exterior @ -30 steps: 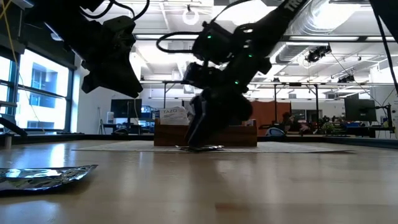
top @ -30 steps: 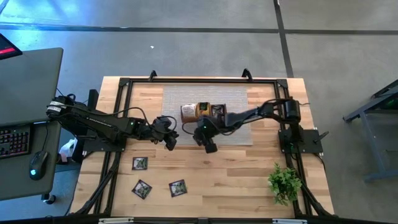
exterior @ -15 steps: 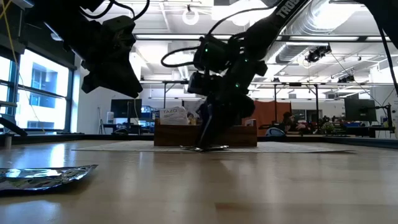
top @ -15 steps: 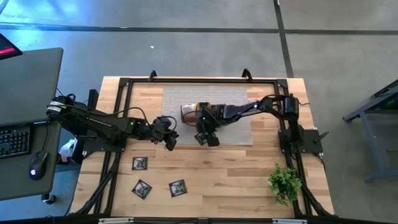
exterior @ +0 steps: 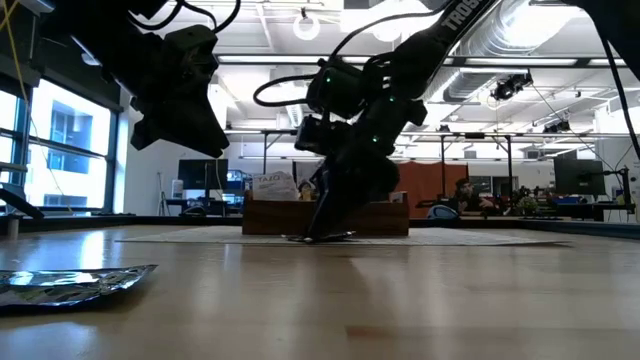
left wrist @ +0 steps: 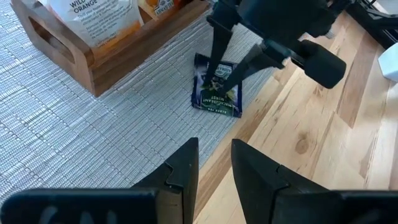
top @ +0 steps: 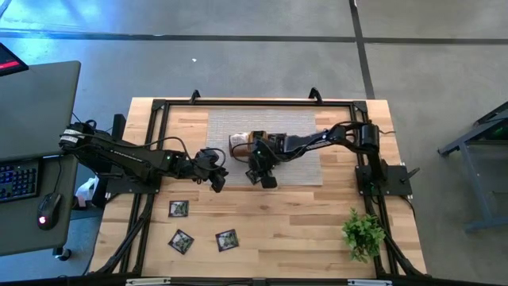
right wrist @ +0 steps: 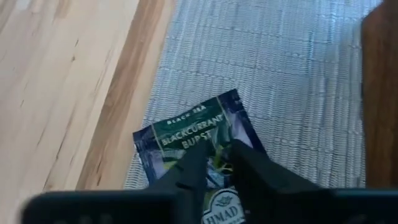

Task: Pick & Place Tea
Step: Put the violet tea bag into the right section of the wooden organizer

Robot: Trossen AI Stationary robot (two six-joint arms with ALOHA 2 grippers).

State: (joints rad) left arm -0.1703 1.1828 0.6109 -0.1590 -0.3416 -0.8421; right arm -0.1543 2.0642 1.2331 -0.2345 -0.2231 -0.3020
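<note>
Right gripper (left wrist: 222,78) down on blackcurrant tea sachet (left wrist: 217,91) lying flat on woven mat (left wrist: 93,137) beside wooden tray (left wrist: 93,59), fingers narrowed, pinching its middle, probably for lifting; left gripper (left wrist: 214,165) hovering nearby, fingers narrowly parted, empty

Past my own two dark fingers (left wrist: 186,168), which stand a little apart with nothing between them, I look down on a grey woven mat (left wrist: 81,137) and the pale wooden table (left wrist: 323,143) beside it. A dark tea packet (left wrist: 217,93) lies flat on the mat near its edge. The other arm's claw (left wrist: 225,73) reaches down onto it, its thin fingers pressed against the packet's face and drawn close together. Just beside the packet stands a brown wooden tray (left wrist: 118,46) with a cut-out handle in its end wall, and a white-and-orange packet (left wrist: 93,17) stands upright inside it.
</note>
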